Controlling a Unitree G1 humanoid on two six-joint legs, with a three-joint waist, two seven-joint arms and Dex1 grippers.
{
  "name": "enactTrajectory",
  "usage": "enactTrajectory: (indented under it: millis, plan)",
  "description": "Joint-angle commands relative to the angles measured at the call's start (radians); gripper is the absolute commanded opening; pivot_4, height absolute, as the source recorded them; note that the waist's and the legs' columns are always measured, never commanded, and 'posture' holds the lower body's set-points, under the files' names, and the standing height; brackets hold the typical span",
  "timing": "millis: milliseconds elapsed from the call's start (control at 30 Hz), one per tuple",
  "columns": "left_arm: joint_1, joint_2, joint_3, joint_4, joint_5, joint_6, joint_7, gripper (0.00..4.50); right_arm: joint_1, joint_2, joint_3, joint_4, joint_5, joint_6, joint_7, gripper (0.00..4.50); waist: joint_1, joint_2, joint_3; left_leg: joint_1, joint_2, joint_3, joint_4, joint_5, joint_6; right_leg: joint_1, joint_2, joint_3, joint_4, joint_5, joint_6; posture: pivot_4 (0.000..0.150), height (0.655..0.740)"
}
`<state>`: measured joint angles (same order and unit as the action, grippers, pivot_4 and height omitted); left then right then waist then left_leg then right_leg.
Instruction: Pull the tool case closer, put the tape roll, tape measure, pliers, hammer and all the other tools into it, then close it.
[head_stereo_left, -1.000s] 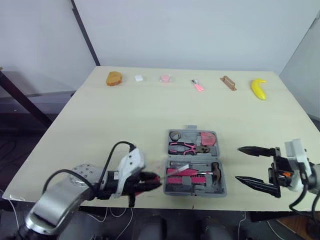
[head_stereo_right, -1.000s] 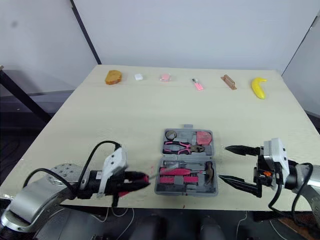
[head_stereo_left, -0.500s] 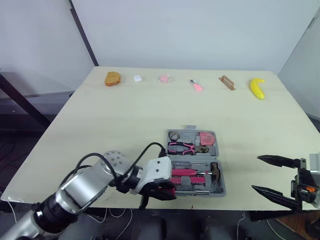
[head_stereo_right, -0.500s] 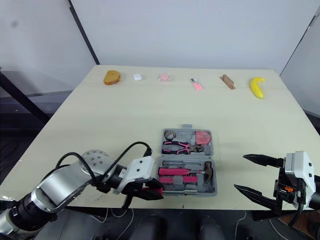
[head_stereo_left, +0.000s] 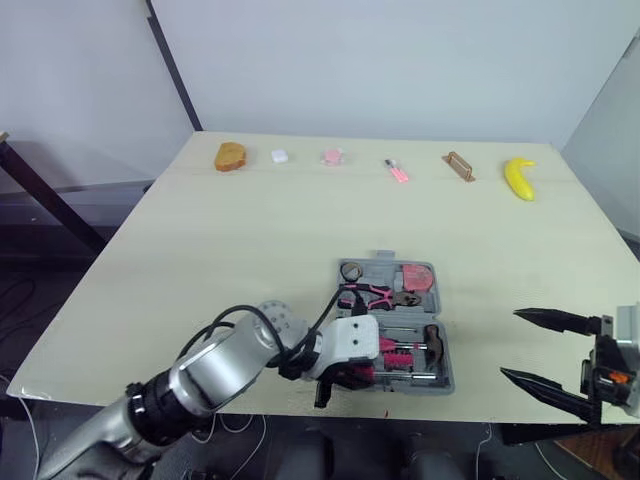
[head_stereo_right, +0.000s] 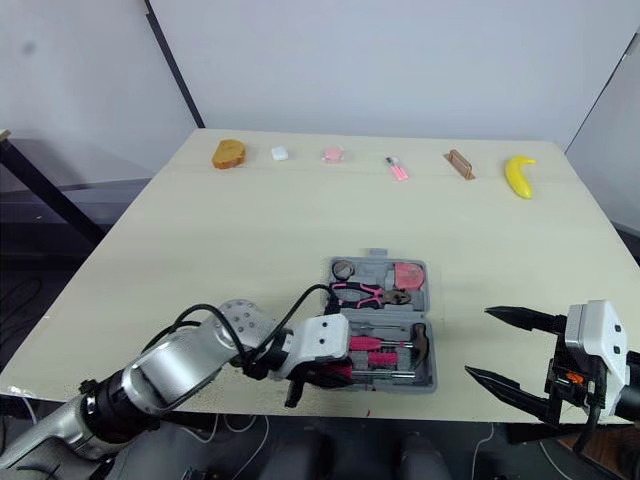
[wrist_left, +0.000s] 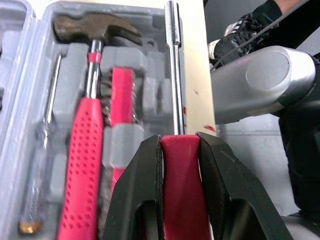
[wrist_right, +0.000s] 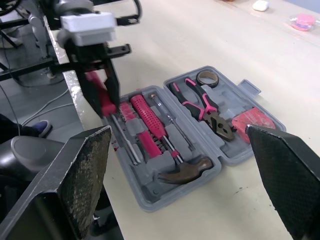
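Pale wooden table (head_stereo_left: 250, 230), white wall (head_stereo_left: 400, 60) behind. Far edge: brown bread slice (head_stereo_left: 230, 156), white block (head_stereo_left: 279, 156), wooden block (head_stereo_left: 458, 165), yellow banana (head_stereo_left: 518, 178). Near edge: left gripper (wrist_left: 180, 145) pinching red-handled screwdriver (wrist_left: 173, 75) at rim of open grey plastic tool case (head_stereo_left: 383, 268), beside pink-handled hammer (wrist_left: 87, 125). Right gripper (head_stereo_left: 510, 344) spread wide, well apart.

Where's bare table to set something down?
Bare: the pale table's middle, between the yellow banana's far row and the open grey plastic tool case. Crowded: the case's near half, where the left pincer holds a red-handled screwdriver.
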<state>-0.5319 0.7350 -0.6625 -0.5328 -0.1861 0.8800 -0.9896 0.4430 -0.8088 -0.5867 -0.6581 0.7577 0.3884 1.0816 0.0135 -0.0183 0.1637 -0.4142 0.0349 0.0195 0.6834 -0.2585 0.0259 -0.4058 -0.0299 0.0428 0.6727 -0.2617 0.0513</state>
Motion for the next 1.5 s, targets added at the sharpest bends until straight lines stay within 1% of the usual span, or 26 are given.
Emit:
enactTrajectory:
  millis: [33, 300, 433, 633, 933, 1133, 1233, 1400, 1500]
  plan:
    - [-0.034, -0.01, -0.033, 0.0, 0.02, -0.016, -0.026, 0.56, 0.003, -0.005, -0.038, -0.034, 0.025, 0.0, -0.005, 4.5, 0.0, 0.0, 0.0, 0.0, 0.0, 0.0, 0.0, 0.0, 0.0, 0.0, 0.0, 0.0, 0.0, 0.0, 0.0, 0.15, 0.74]
    - [-0.07, -0.07, -0.103, 0.06, 0.068, 0.002, -0.019, 0.56, 0.039, 0.012, -0.059, -0.062, 0.025, -0.003, -0.023, 4.5, 0.001, 0.0, 0.0, 0.0, 0.0, 0.0, 0.0, 0.0, 0.0, 0.0, 0.0, 0.0, 0.0, 0.0, 0.0, 0.15, 0.74]
    - [-0.109, -0.124, -0.124, 0.161, 0.104, -0.013, -0.009, 0.56, 0.053, 0.02, -0.061, -0.073, 0.023, -0.007, -0.03, 4.5, 0.001, 0.0, 0.0, 0.0, 0.0, 0.0, 0.0, 0.0, 0.0, 0.0, 0.0, 0.0, 0.0, 0.0, 0.0, 0.15, 0.74]
    - [-0.123, -0.163, -0.144, 0.266, 0.148, -0.066, -0.009, 0.56, 0.068, 0.031, -0.061, -0.081, 0.018, -0.015, -0.034, 4.5, 0.0, 0.0, 0.0, 0.0, 0.0, 0.0, 0.0, 0.0, 0.0, 0.0, 0.001, 0.0, 0.0, 0.0, 0.0, 0.15, 0.74]
    - [-0.061, -0.16, -0.157, 0.253, 0.173, -0.115, -0.034, 0.56, 0.092, 0.036, -0.07, -0.075, 0.011, -0.029, -0.022, 4.5, 0.0, 0.001, -0.001, 0.0, 0.0, -0.001, 0.0, 0.0, 0.0, 0.0, 0.0, 0.001, 0.0, 0.0, 0.0, 0.15, 0.74]
    - [-0.045, -0.17, -0.15, 0.235, 0.173, -0.092, -0.045, 0.56, 0.106, 0.036, -0.081, -0.077, 0.014, -0.031, -0.014, 4.5, 0.0, 0.001, -0.001, 0.0, 0.0, -0.001, 0.0, 0.0, 0.0, 0.0, 0.001, 0.001, 0.0, 0.0, 0.0, 0.15, 0.74]
    - [-0.047, -0.175, -0.148, 0.226, 0.174, -0.081, -0.047, 0.56, 0.111, 0.036, -0.085, -0.077, 0.015, -0.031, -0.011, 4.5, 0.0, 0.001, -0.001, 0.0, 0.0, -0.001, 0.0, 0.0, 0.0, 0.0, 0.001, 0.001, 0.001, 0.0, 0.0, 0.15, 0.74]
    - [-0.079, -0.198, -0.14, 0.282, 0.174, -0.077, -0.056, 0.56, 0.111, 0.036, -0.077, -0.073, 0.013, -0.034, -0.011, 4.5, 0.001, 0.001, -0.001, 0.0, 0.0, -0.001, 0.0, 0.0, 0.0, 0.0, 0.001, 0.001, 0.001, 0.0, 0.0, 0.15, 0.74]
    - [-0.092, -0.204, -0.151, 0.281, 0.181, -0.063, -0.065, 0.56, 0.1, 0.033, -0.066, -0.07, 0.012, -0.034, -0.015, 4.5, 0.0, 0.001, -0.001, 0.0, 0.0, -0.001, 0.001, 0.0, 0.0, 0.0, 0.0, 0.001, 0.0, 0.0, 0.0, 0.15, 0.74]
